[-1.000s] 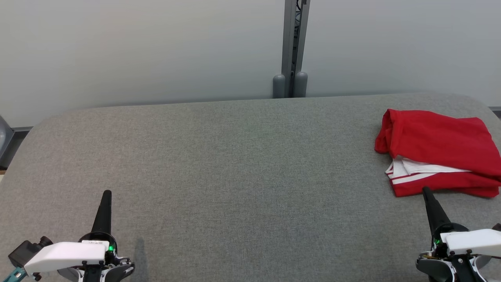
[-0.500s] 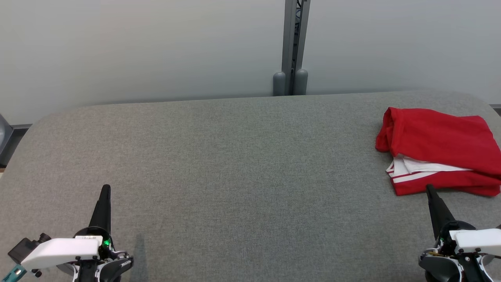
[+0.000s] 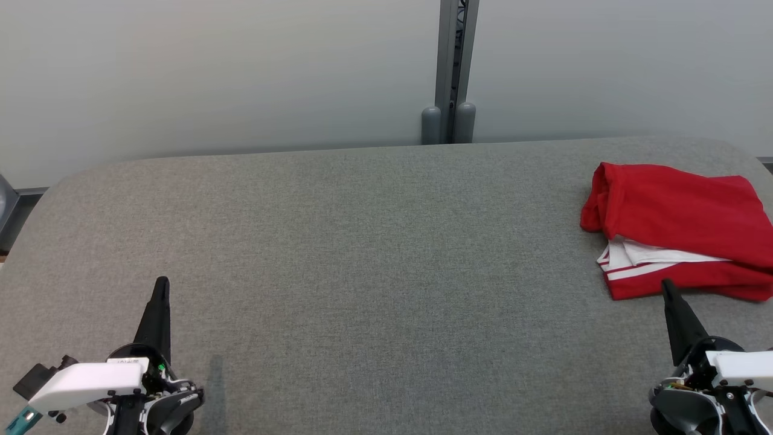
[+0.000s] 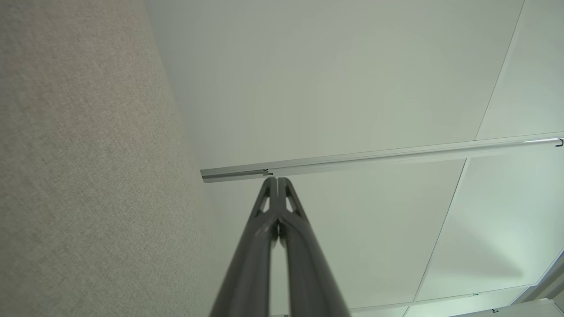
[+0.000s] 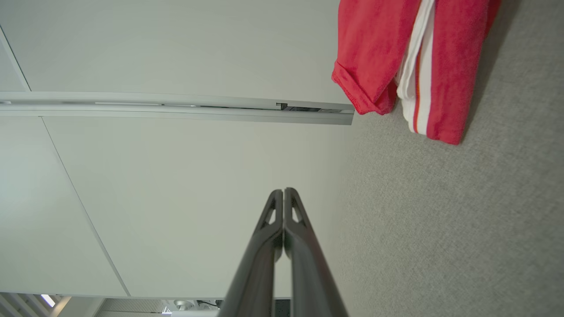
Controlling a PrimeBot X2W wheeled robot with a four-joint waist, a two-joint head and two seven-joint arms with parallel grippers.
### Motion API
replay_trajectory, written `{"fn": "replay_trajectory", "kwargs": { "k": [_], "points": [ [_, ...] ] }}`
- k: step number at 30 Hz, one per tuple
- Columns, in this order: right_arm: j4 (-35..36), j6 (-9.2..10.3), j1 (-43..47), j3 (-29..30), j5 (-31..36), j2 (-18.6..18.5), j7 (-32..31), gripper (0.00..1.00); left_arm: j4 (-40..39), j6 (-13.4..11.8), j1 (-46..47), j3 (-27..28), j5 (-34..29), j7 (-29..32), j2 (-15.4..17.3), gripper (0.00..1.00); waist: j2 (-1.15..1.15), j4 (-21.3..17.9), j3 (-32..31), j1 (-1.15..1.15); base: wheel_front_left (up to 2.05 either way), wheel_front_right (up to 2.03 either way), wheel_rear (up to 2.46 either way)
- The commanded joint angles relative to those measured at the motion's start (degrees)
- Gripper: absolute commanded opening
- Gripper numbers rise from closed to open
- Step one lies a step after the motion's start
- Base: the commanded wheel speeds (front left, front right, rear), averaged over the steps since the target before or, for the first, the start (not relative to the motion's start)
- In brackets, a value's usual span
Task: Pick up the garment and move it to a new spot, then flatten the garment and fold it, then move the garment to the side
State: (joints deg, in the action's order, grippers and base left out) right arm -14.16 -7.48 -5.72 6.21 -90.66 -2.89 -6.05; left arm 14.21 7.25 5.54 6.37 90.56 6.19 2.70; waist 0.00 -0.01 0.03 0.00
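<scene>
left gripper (image 3: 161,283): fingers pressed together, holding nothing, well above bare worktop (image 3: 374,241)
right gripper (image 3: 667,284): also closed tight and empty; tip just short of the garment's near hem, contact not clear
garment (image 3: 676,211): red with white stripes, folded in a stack, lying directly ahead of right gripper; well apart from left gripper, far off to its right
changed: whole head view shifted slightly over the last second, so the camera moved; garment keeps its shape, both grippers stayed closed and barely moved relative to it
meaning: fold and side placement look done, arms parked; can't rule out a start pose
</scene>
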Motion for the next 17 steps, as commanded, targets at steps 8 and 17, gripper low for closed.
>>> {"fn": "replay_trajectory", "kwargs": {
  "k": [8, 17],
  "points": [
    [0.2, -0.02, -0.7, 0.5, -1.8, -0.1, -0.7, 0.00, -0.2, 0.4, 1.1, 0.3, 1.9, 0.6, 0.3, 0.00, 0.00, 0.0, 0.2, 0.00, 0.00, 0.00, 0.00],
    [0.2, -0.02, -0.7, 0.5, -1.8, -0.1, -0.7, 0.00, -0.2, 0.4, 1.1, 0.3, 1.9, 0.6, 0.3, 0.00, 0.00, 0.0, 0.2, 0.00, 0.00, 0.00, 0.00]
  ]
}}
